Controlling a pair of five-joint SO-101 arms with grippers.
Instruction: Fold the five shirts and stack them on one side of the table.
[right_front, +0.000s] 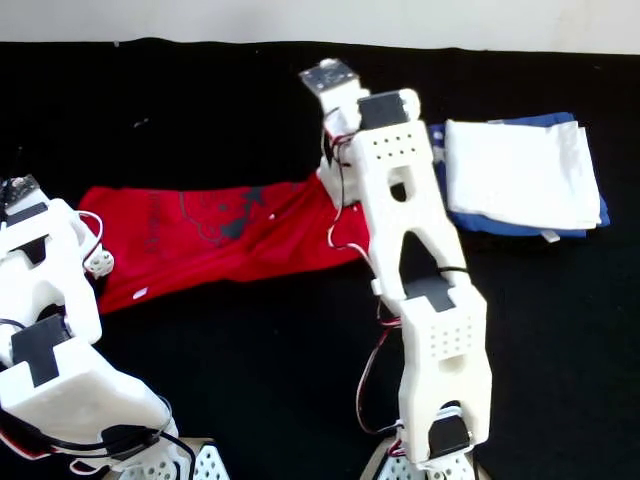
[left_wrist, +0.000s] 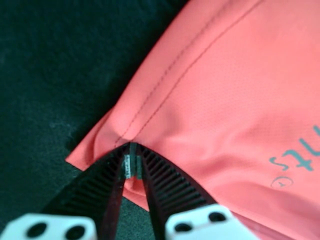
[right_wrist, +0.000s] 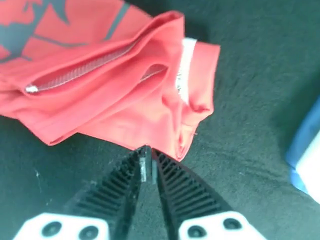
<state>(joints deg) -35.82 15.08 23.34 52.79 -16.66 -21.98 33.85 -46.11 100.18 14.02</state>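
A red shirt (right_front: 210, 235) with a dark print lies stretched in a long band across the black table, between the two arms. In the left wrist view my left gripper (left_wrist: 131, 164) is shut on a hemmed corner of the red shirt (left_wrist: 225, 100), at the band's left end. At the right end, my right gripper (right_wrist: 146, 162) is shut with its tips above the edge of the bunched red shirt (right_wrist: 100, 90), near the white neck label (right_wrist: 186, 65). The right arm (right_front: 405, 230) hides that end from above.
A folded white shirt (right_front: 520, 170) lies on a folded blue shirt (right_front: 500, 222) at the back right; their edge (right_wrist: 306, 145) lies close to my right gripper. Black cloth (right_front: 250, 380) covers the table's front and far left.
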